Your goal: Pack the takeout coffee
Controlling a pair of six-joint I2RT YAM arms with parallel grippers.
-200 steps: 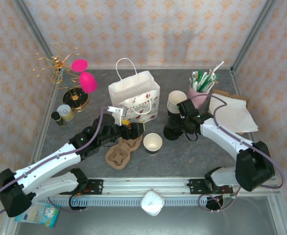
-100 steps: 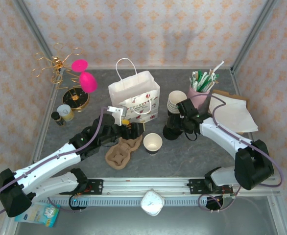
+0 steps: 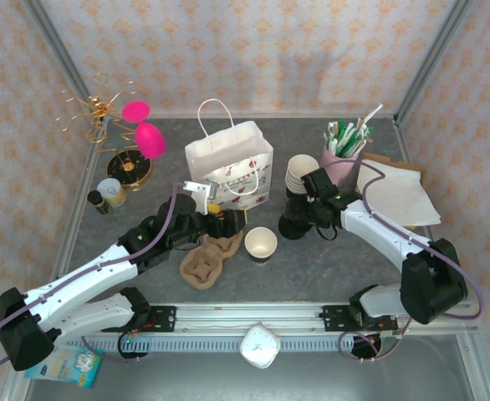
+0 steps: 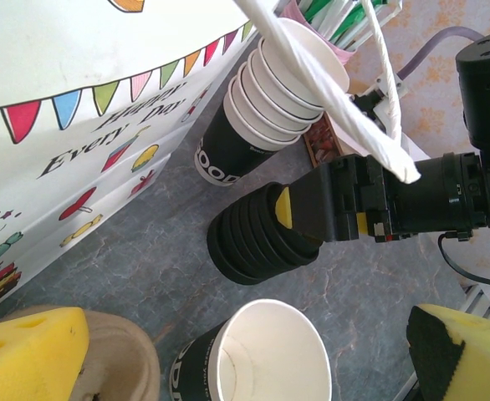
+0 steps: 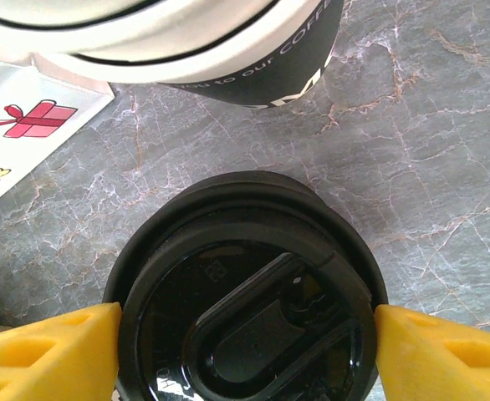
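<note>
The right pincer [image 5: 249, 334] is clamped on the top black lid [image 5: 247, 284] of the lid pile [image 4: 257, 238], a yellow pad [image 5: 48, 351] meeting its rim on either side. Since a second ago it has narrowed a touch; everything else lies as it did. Just behind the pile rises the stack of cups [image 3: 301, 174]. The left pincer [image 3: 218, 221] hangs with pads wide apart at the foot of the paper bag [image 3: 231, 171], holding nothing. The takeout coffee cup [image 3: 261, 244] stands upright and open-topped on the table [image 3: 329, 267], between the arms, near the pile. From above the right pincer covers much of the pile; the wrist frame cuts off the lid's near edge
</note>
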